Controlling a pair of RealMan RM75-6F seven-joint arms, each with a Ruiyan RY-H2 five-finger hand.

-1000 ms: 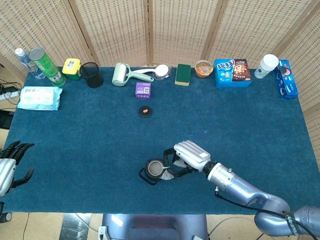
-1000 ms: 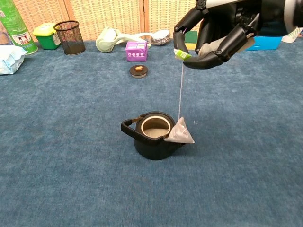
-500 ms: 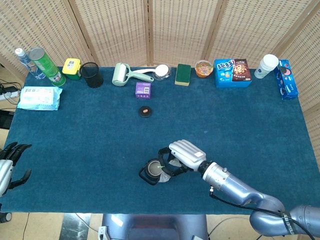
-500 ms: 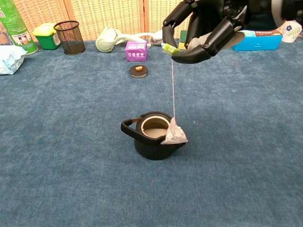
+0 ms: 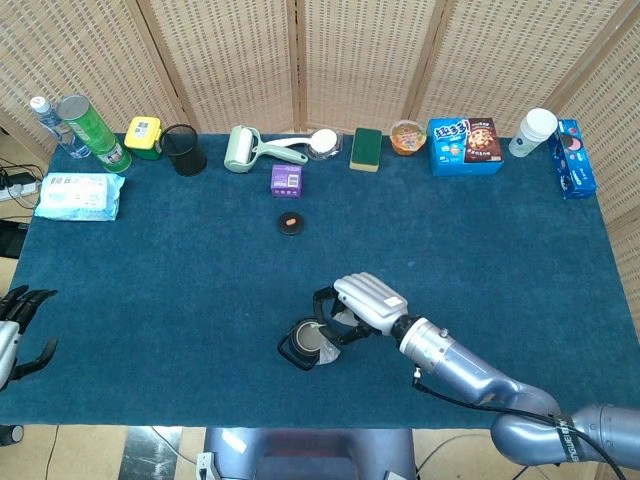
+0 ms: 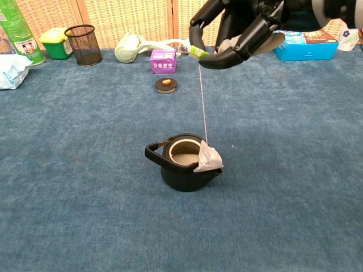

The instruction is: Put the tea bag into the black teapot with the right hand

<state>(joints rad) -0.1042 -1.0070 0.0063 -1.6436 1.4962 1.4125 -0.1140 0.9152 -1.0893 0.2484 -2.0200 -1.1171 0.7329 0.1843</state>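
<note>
Shifted leftward since a second ago: right hand (image 6: 238, 31), now higher and more squarely over the black teapot (image 6: 182, 162), with the tea bag (image 6: 209, 158) drawn from the outer right side up onto the rim. Far left, at the table edge, left hand (image 5: 18, 325) with fingers spread, holding nothing. Mid-table, teapot upright, mouth open, loose lid (image 6: 165, 84) lying well behind it. Right hand pinching the green tag (image 6: 197, 52), string (image 6: 203, 96) taut down to the bag, other fingers curled loosely.
</note>
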